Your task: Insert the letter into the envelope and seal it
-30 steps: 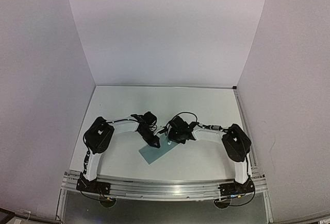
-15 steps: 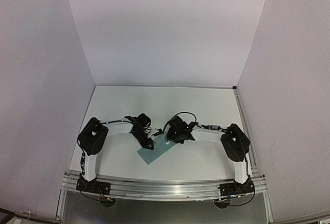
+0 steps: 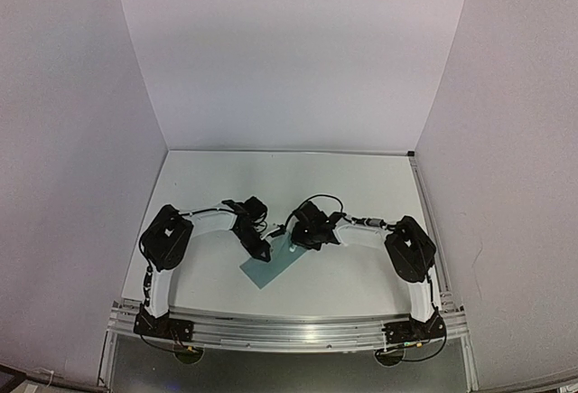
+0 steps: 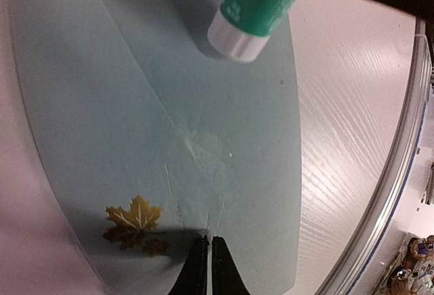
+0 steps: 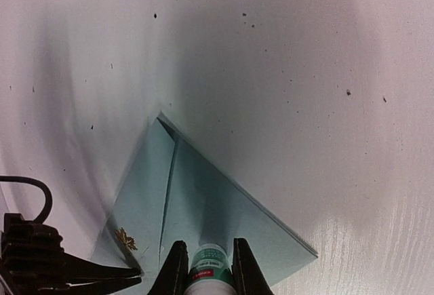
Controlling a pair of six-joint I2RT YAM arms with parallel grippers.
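The teal envelope (image 3: 269, 271) lies flat on the white table between the arms, its triangular flap folded down. It fills the left wrist view (image 4: 224, 105) and shows in the right wrist view (image 5: 224, 200). My left gripper (image 4: 207, 244) is shut, with its tips resting on the envelope by the flap's point, beside a gold maple-leaf mark (image 4: 133, 217). My right gripper (image 5: 209, 254) is shut on a green and white glue stick (image 5: 209, 268), held over the envelope's far part (image 4: 251, 17). The letter is hidden.
The left gripper's black fingers (image 5: 102, 271) show at the lower left of the right wrist view. The aluminium rail (image 3: 289, 330) runs along the table's near edge. White walls (image 3: 289, 59) enclose the back and both sides.
My left gripper has shifted a little to the left on the envelope, and the envelope has slid slightly left with it. The right gripper still holds the glue stick in about the same place.
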